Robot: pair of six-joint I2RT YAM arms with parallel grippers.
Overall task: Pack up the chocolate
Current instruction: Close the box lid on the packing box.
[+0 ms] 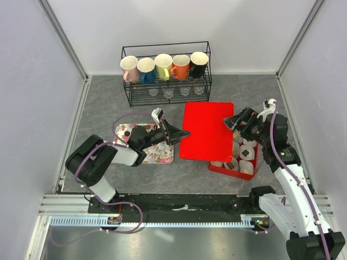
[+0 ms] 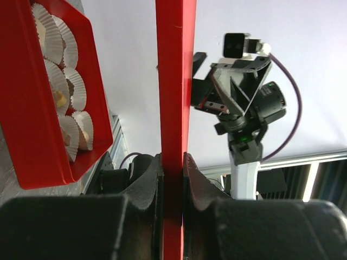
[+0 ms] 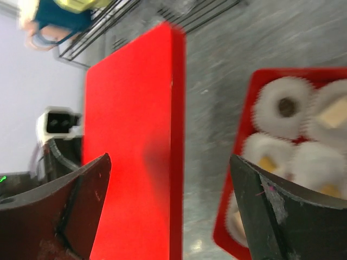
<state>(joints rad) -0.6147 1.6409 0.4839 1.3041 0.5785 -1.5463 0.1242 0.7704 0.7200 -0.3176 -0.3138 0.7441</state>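
Chocolate sits in white paper cups inside a red box (image 1: 217, 167) at the right: a dark piece (image 3: 286, 107) and tan pieces (image 3: 332, 116). One more dark chocolate (image 1: 126, 132) lies on the floral tray (image 1: 157, 154). A flat red lid (image 1: 206, 130) is held up left of the box, overlapping its near corner. My left gripper (image 1: 183, 132) is shut on the lid's left edge; the lid's rim (image 2: 173, 81) runs between its fingers (image 2: 146, 184). My right gripper (image 1: 232, 121) hovers open at the lid's right edge, its jaws wide apart (image 3: 168, 162) over lid (image 3: 135, 135) and box (image 3: 238, 179), holding nothing.
A black wire rack (image 1: 168, 92) with several coloured mugs and small glasses stands at the back centre. Grey walls close in on both sides. Bare grey tabletop (image 1: 162, 181) lies in front of the tray and lid.
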